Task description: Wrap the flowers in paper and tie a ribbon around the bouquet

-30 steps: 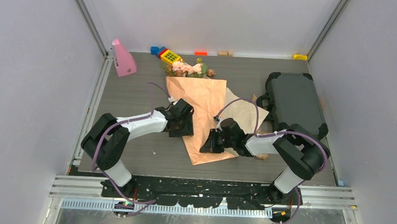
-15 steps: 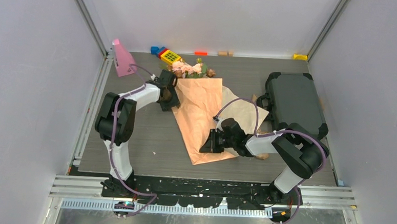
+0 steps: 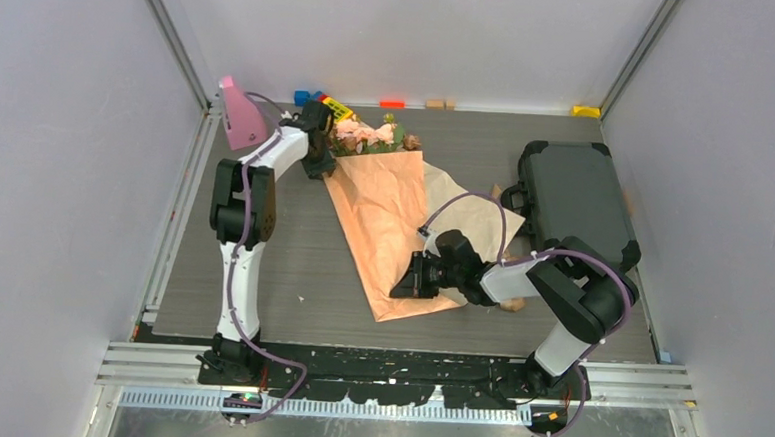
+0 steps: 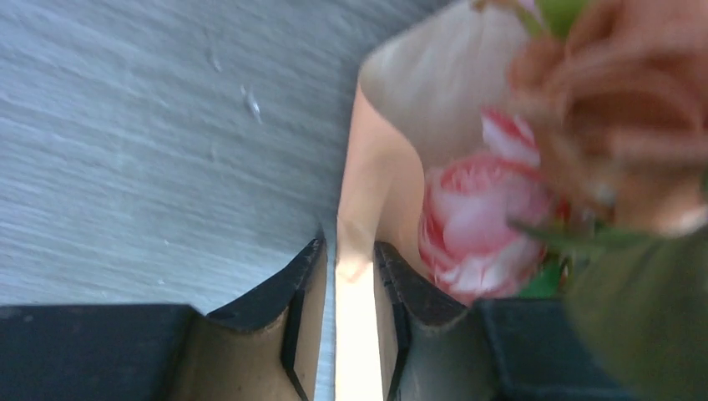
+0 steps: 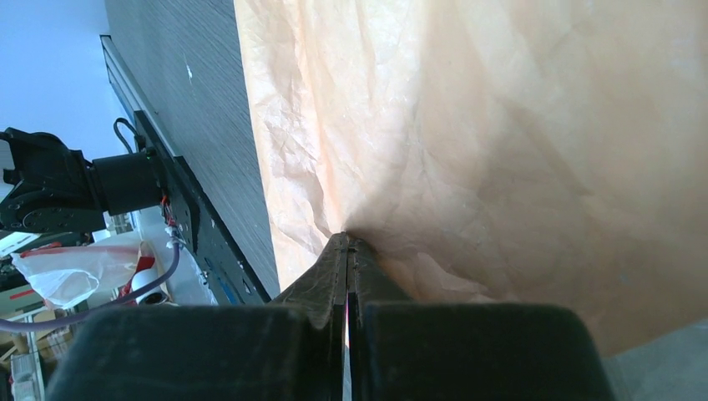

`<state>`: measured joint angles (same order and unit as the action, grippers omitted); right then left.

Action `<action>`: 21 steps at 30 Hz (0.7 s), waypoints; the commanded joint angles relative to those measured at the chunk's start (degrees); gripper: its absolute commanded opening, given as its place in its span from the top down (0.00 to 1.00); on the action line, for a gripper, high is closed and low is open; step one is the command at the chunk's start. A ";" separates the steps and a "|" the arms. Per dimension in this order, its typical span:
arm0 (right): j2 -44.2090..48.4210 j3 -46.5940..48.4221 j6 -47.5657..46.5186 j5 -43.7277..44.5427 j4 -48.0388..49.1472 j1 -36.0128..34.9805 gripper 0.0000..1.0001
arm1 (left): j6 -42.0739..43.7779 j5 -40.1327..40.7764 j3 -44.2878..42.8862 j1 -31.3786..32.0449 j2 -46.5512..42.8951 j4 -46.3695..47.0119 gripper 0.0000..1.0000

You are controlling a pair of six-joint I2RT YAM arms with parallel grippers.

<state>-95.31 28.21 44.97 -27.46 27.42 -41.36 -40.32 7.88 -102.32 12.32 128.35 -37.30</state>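
Top view: the paper (image 3: 383, 218) lay mid-frame; the flowers (image 3: 368, 134) protruded at its upper end.
Left wrist: left gripper (image 4: 351, 247) narrow, astride the paper's edge.
Right wrist: right gripper (image 5: 347, 241) clamped the paper.
Progress: apparently mid-wrap; tying outstanding.

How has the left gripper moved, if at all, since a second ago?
Yes. The left gripper went toward the far edge of the table, closer to the pink cone, and is now at the paper's far left corner by the flowers.
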 commanded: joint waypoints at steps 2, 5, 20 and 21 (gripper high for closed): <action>-3.43 -2.63 -2.61 3.15 -6.62 0.67 0.99 | 3.23 1.80 -7.54 -3.07 8.54 -6.74 0.74; -3.98 -2.63 -2.43 3.01 -6.18 0.76 0.99 | 4.49 1.42 -12.55 -3.48 11.63 -7.50 0.76; -2.17 -2.17 0.15 4.02 -5.26 1.03 0.99 | 5.58 2.87 -13.08 -5.53 -4.50 -11.87 0.51; -1.55 -1.97 -0.08 4.12 -5.82 1.02 0.99 | 4.98 1.43 -9.05 -5.44 -8.30 -10.16 0.48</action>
<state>-96.47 27.90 46.76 -29.41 29.28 -40.58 -35.18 10.15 -119.15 7.55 136.00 -48.14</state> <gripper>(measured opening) 0.031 0.477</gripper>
